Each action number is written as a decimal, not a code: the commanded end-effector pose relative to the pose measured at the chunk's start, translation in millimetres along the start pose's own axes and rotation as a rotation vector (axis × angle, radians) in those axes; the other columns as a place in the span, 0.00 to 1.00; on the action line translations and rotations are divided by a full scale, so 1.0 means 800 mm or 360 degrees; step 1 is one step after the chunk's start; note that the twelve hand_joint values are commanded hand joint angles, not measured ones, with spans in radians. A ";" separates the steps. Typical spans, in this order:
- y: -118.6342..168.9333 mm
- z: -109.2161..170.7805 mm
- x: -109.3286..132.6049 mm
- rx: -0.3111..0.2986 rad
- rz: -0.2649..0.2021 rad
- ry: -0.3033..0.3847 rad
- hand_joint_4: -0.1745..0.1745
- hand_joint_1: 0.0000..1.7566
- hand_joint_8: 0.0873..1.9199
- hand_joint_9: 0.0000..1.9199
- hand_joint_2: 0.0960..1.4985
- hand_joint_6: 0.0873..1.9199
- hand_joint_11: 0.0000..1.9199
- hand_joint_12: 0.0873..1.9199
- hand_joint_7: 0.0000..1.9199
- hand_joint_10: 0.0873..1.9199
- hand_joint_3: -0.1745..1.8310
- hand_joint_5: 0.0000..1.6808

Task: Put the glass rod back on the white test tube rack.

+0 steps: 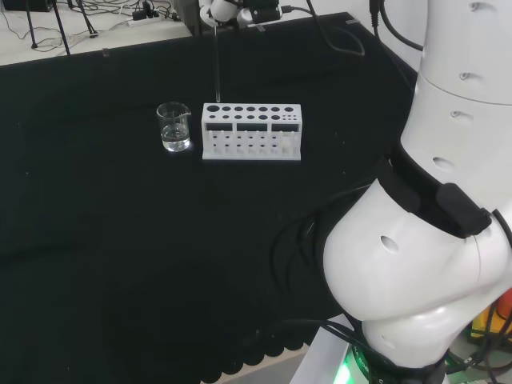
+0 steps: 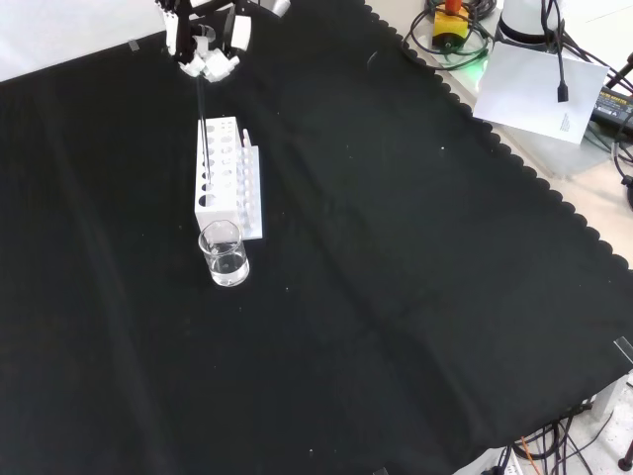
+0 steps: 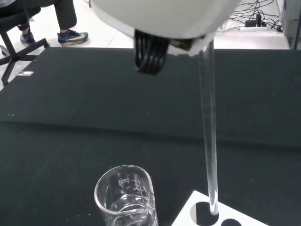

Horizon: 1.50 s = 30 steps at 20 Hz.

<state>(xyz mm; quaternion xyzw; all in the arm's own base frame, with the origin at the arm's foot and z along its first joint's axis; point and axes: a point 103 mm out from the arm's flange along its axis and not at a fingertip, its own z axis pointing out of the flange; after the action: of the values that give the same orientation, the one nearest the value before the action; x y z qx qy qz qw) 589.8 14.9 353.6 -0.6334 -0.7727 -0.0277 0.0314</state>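
Note:
A clear glass rod (image 3: 208,136) hangs upright from the hand (image 2: 206,51), whose fingers pinch its upper end. The rod (image 1: 216,68) comes down over the white test tube rack (image 1: 252,132), and its lower tip sits at the rim of a corner hole (image 3: 207,211) at the rack's end nearest the beaker. In the front view the rod (image 2: 203,129) runs from the hand down to the rack (image 2: 226,178). How deep the tip reaches into the hole cannot be made out. The hand (image 1: 240,11) is at the head view's top edge.
A small glass beaker (image 1: 174,126) with a little clear liquid stands just beside the rack's end, also seen as the beaker (image 2: 225,254) in front of the rack and the beaker (image 3: 126,197) close by the rod's tip. The arm's white links (image 1: 432,216) stand at the head view's right.

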 end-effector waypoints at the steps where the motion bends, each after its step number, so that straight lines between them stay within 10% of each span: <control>1: -0.009 0.001 -0.012 0.0006 0.0014 -0.0013 0.00 0.69 0.56 0.94 0.35 0.42 0.92 0.36 0.79 0.43 0.51 0.72; 30: 0.006 0.059 -0.025 0.0088 0.0013 0.0076 0.00 0.69 0.56 0.95 0.35 0.41 0.92 0.36 0.79 0.43 0.51 0.72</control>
<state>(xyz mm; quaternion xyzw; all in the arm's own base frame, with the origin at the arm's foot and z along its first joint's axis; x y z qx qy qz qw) 595.3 -2.5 322.9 -0.6397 -0.7662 -0.0270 0.0546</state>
